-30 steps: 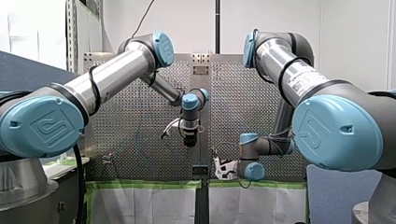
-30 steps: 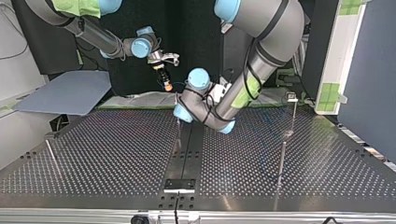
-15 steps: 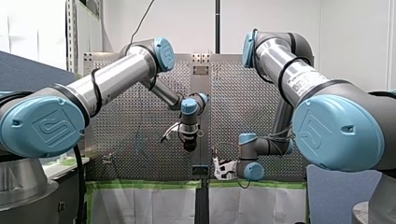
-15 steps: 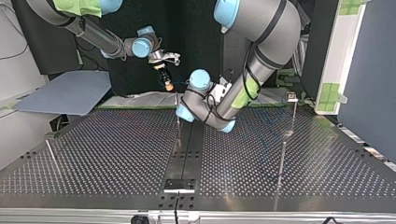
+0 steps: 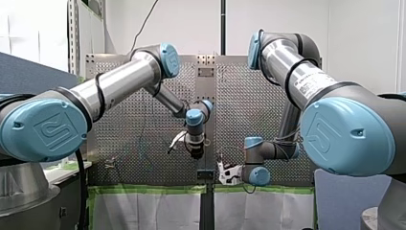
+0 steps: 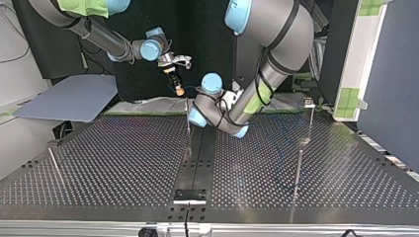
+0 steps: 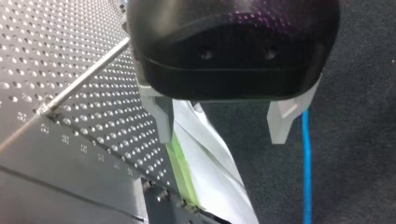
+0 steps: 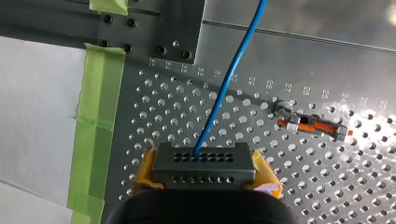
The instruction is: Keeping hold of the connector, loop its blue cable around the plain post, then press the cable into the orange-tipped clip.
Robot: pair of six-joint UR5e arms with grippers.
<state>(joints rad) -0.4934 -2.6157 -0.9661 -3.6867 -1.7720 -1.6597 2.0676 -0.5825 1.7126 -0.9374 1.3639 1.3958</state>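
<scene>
Between the yellow pads (image 8: 267, 181) of my right gripper (image 8: 205, 179) sat the connector (image 8: 204, 161), a small dark block with rows of holes. It was clamped by its two short ends, so that hand was closed on it. Its blue cable (image 8: 229, 79) left one hole in the block's face and ran ahead of the gripper, over the perforated table (image 8: 224, 121) and past its edge. Near the connector, but apart from it, the orange-tipped clip (image 8: 314, 126) lay low on the plate. On the connector's other side, green tape (image 8: 95, 121) lined the plate's edge. Seen from across the table, this hand hovered above the far edge, left of centre.

I judged the connector rigid and light, well suited to the flat grip it had. The cable looked thin, limp and a little springy, anchored at a single root. Any pull ought therefore to run along the cable, not across the block. For pressing it into the clip, the cable wanted taking close beside the clip, not far up its slack.

My left gripper (image 7: 222, 122) hung with its fingers wide apart and nothing between them. The blue cable passed just beside one finger, outside the gap. Beyond the other finger a plain post (image 7: 88, 72) stood on the table, well apart from the cable. No loop lay round it yet.
</scene>
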